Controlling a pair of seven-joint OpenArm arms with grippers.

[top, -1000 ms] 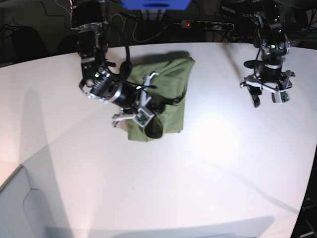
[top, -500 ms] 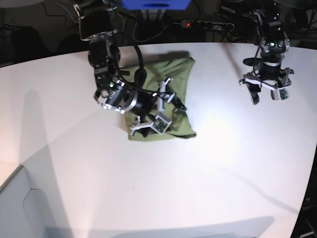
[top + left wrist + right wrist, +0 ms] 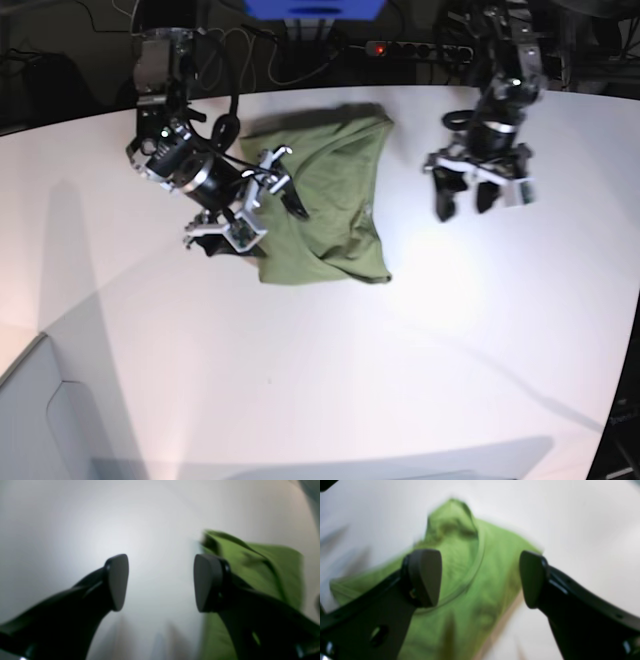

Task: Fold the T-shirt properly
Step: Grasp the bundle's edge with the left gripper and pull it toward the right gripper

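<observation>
Blur softens the left wrist view, yet the left gripper (image 3: 161, 582) plainly stands with jaws spread and nothing between them, bare white table (image 3: 75, 517) beneath, and the T-shirt (image 3: 270, 567) off toward three o'clock, apart from the pads.

Right wrist view: the right gripper (image 3: 480, 577) is likewise released, jaws wide and gripping nothing, poised above the green cloth, whose collar curve runs between the two pads. Whether either pad brushes the fabric I cannot tell through the smear.

Base view: the T-shirt (image 3: 325, 195) lies as a partly folded bundle at about eleven o'clock from the table's middle, its lower edge rumpled and one corner poking out toward five o'clock. The right gripper (image 3: 255, 200) sits over its nine o'clock edge; the left gripper (image 3: 478, 190) hangs at three o'clock, clear of it.

My judgement: a fold is laid, and the stage is regrasping. The next move calls for pinching an edge cleanly, single fold-layer only, and squaring that loose corner.
</observation>
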